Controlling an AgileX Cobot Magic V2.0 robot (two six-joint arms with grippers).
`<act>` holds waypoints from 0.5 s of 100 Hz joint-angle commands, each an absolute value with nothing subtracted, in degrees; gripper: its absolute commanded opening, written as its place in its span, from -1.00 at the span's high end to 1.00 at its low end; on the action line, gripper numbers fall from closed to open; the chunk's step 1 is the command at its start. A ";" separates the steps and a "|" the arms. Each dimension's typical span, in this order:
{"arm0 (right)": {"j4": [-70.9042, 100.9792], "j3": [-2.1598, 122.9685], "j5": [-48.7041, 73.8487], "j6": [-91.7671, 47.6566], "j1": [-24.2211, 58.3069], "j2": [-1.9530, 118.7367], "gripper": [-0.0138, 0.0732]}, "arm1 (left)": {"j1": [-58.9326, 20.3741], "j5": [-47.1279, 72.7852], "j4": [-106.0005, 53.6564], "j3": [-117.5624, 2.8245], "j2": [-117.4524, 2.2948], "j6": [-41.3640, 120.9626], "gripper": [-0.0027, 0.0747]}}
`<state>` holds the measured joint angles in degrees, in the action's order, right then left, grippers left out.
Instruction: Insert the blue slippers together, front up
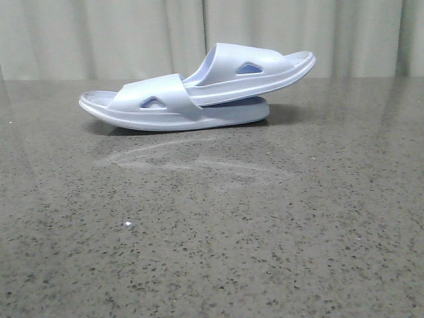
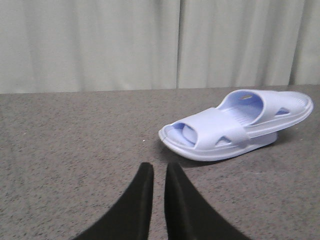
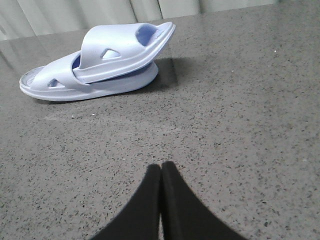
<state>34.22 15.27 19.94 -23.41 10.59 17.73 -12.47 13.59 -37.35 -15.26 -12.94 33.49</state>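
Note:
The two blue slippers lie nested on the speckled grey table. The lower slipper [image 1: 165, 112] rests flat on its sole, and the upper slipper [image 1: 252, 69] is pushed under its strap, its free end tilted up to the right. Both wrist views show the pair too: lower slipper [image 2: 215, 135] [image 3: 75, 87], upper slipper [image 2: 280, 107] [image 3: 120, 50]. My left gripper [image 2: 159, 167] hovers over bare table short of the pair, its fingers only a thin slit apart and empty. My right gripper [image 3: 161, 167] is shut on nothing, well back from the slippers. Neither gripper shows in the front view.
A pale pleated curtain [image 1: 132, 33] hangs behind the table's far edge. A faint curved smear [image 1: 199, 159] marks the tabletop in front of the slippers.

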 commanded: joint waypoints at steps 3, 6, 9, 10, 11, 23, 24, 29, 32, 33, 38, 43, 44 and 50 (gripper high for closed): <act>35.23 16.66 15.71 -23.56 10.63 17.98 0.89 | -11.81 4.35 -25.62 -14.30 -12.53 22.05 0.89; 35.23 16.66 15.71 -23.56 10.63 17.98 0.89 | -11.24 2.41 -21.64 -13.35 -12.00 17.45 0.89; 35.23 16.66 15.71 -23.56 10.63 17.98 0.89 | -10.59 1.06 -16.81 -12.54 -11.40 14.11 0.89; 35.23 16.66 15.71 -23.56 10.63 17.98 0.89 | -10.24 0.81 -15.87 -12.33 -11.10 13.33 0.89; 35.23 16.66 15.71 -23.56 10.63 17.98 0.89 | -10.06 0.00 -14.98 -11.92 -10.96 11.89 0.89; 35.23 16.66 15.71 -23.56 10.63 17.98 0.89 | -6.79 0.00 -8.08 -8.55 -8.06 7.95 0.89; 35.23 16.66 15.71 -23.56 10.63 17.98 0.89 | -6.15 0.00 -8.08 -8.11 -7.69 7.95 0.89; 35.23 16.66 15.71 -23.56 10.63 17.98 0.89 | -4.74 0.00 -7.51 -6.54 -6.20 7.95 0.89; 35.23 16.66 15.71 -23.56 10.63 17.98 0.89 | -3.97 0.00 -6.98 -5.42 -5.23 7.95 0.89; 35.23 16.66 15.71 -23.56 10.63 17.98 0.89 | -3.78 0.00 -6.73 -5.20 -4.72 7.95 0.89; 35.23 16.66 15.71 -23.56 10.63 17.98 0.89 | -2.24 0.00 -6.03 -3.83 -2.81 7.95 0.89; 35.23 16.66 15.71 -23.56 10.63 17.98 0.89 | -1.20 0.00 -5.92 -2.46 -1.34 7.95 0.89; 35.23 16.66 15.71 -23.56 10.63 17.98 0.89 | -0.92 -0.38 -5.78 -2.08 -0.89 7.95 0.89; 35.23 16.66 15.71 -23.56 10.63 17.98 0.89 | -0.03 -0.38 -5.79 -0.51 0.97 7.95 0.89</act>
<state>34.31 15.27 19.89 -23.41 10.59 17.73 -1.43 4.82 -6.31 -0.86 -0.78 8.80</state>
